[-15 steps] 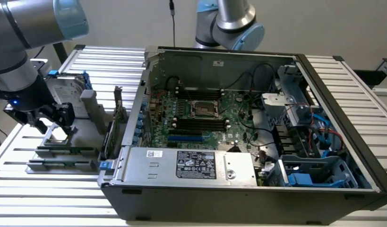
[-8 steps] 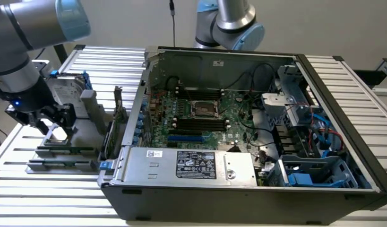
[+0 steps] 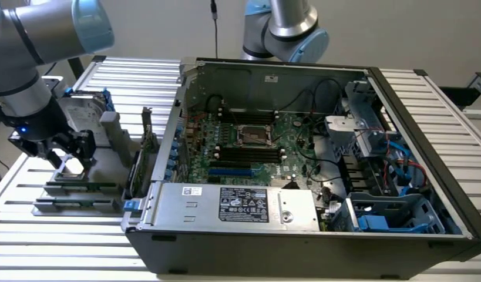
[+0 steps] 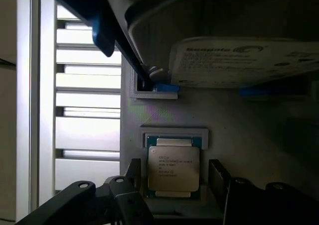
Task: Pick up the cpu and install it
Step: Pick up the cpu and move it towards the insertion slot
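Jaws of black gripper point(image 4: 175, 186) gape empty, flanking one small square silvery cpu point(image 4: 173, 168). One large silver hard drive point(image 4: 239, 60) stands behind; two long dark memory sticks point(image 3: 77, 188) lie near.

The arm point(image 3: 29, 88) points straight down above the cpu point(image 4: 173, 168), wrist upright. Its tool point(image 3: 68, 160) is lowered with jaws spread wide, one finger flanking each side of the cpu.

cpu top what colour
Silvery metal with dark print; the cpu shows best in the wrist view.

Exterior view evenly bright, soft shadows inside computer case point(image 3: 303, 254). Wrist view dim, backlit; worktop slats point(image 4: 85, 131) glare white.
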`<state>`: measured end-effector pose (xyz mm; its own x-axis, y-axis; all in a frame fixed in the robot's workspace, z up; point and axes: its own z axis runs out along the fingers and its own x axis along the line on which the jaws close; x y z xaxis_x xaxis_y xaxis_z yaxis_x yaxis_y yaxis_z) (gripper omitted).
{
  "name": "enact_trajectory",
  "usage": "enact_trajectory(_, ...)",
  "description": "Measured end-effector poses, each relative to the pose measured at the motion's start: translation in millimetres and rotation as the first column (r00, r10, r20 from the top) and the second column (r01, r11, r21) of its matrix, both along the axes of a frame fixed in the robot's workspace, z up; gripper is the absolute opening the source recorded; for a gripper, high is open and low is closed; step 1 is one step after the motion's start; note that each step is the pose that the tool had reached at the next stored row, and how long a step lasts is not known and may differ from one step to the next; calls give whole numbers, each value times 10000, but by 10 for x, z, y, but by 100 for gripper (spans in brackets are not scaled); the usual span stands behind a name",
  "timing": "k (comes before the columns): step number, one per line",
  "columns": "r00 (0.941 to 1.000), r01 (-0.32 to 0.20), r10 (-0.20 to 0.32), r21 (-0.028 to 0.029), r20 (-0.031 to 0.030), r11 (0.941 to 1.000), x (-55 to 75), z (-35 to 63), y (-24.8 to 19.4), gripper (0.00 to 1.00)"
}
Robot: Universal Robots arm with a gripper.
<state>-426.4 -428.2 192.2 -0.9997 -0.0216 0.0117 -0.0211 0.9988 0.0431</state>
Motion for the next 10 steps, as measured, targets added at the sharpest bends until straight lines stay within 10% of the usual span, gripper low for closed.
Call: enact_trajectory(10, 10000, 8, -8, 1, 0, 10000, 1, -24, 13, 65)
